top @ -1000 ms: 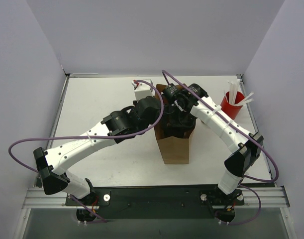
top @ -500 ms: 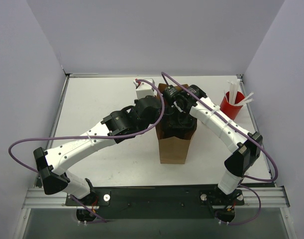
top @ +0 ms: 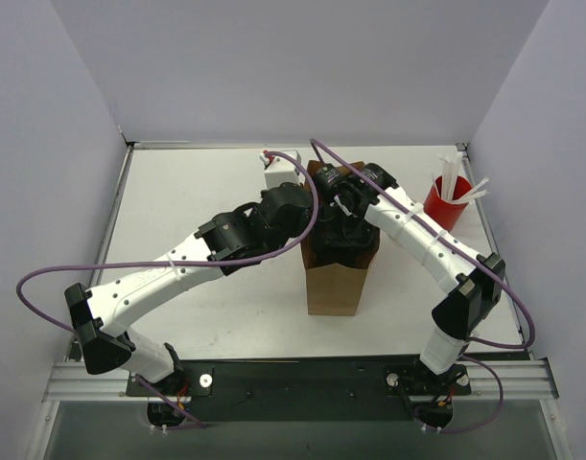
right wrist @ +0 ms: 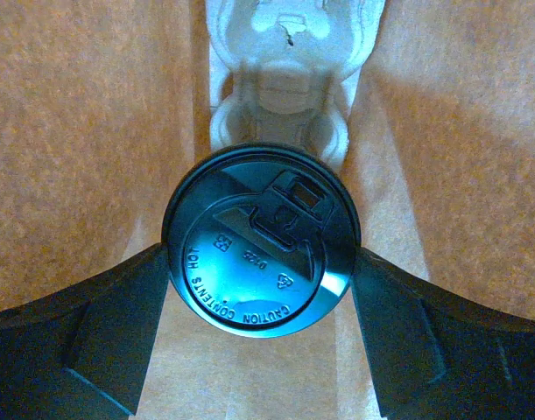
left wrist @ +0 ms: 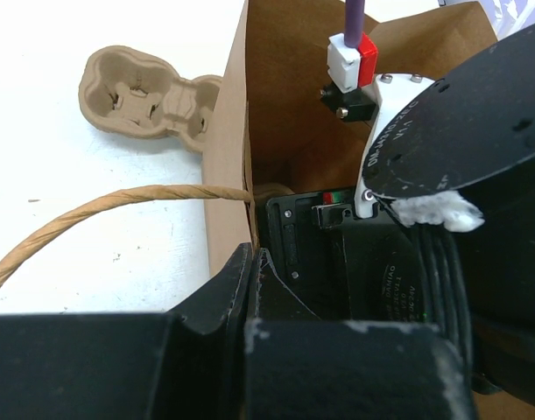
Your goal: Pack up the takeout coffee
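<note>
The takeout coffee point(right wrist: 261, 236), a cup of which I see only the round black plastic lid, sits at the centre of the right wrist view, down inside the tall brown paper bag point(right wrist: 83, 131). My right end effector point(right wrist: 261, 262) is clenched on it, one dark finger touching each side of the lid. Above the lid in that frame, a pale moulded pulp piece point(right wrist: 285, 52) shows deeper in the bag. At the bottom of the left wrist view, my left end effector point(left wrist: 256, 262) appears clenched on the bag's side wall. A tan moulded pulp cup carrier point(left wrist: 153, 92) lies on the white counter point(left wrist: 39, 131) in the upper left. A red cup with white sticks point(top: 446, 203) stands at the right of the top view.
</note>
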